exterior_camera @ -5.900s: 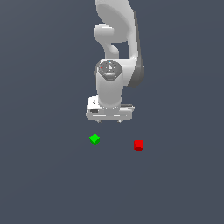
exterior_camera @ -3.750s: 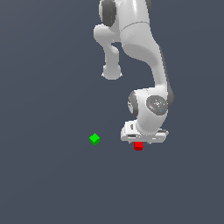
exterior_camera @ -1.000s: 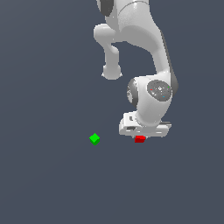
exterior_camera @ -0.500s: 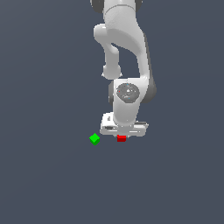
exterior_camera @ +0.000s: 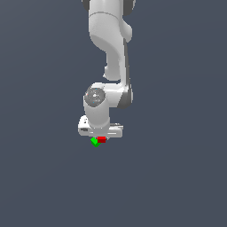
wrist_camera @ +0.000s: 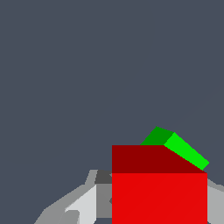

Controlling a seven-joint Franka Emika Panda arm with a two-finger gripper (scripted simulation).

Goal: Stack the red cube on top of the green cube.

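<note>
A: Gripper first. We see it low under the white arm in the exterior view, pointing down, with the red cube right beneath it.

B: Clamped on it? In the wrist view we get the red cube filling the lower part of the frame, with grey finger surfaces flanking it on both sides. We read that as clenched around the red cube.

A: Agreed, grasping the red cube. Fingers barely show in the exterior view, so we go by the wrist camera.

B: Green cube next. Exterior view: only a small green corner shows, poking out at the exterior view's left of the red cube and slightly lower.

A: Wrist view: green cube is partly hidden behind the red one, turned at an angle to it, so one green corner and two faces stick out past the red edge.

B: Touching or a gap between them? We cannot tell from either view.

A: Same here. Floor is plain dark grey all around.
</note>
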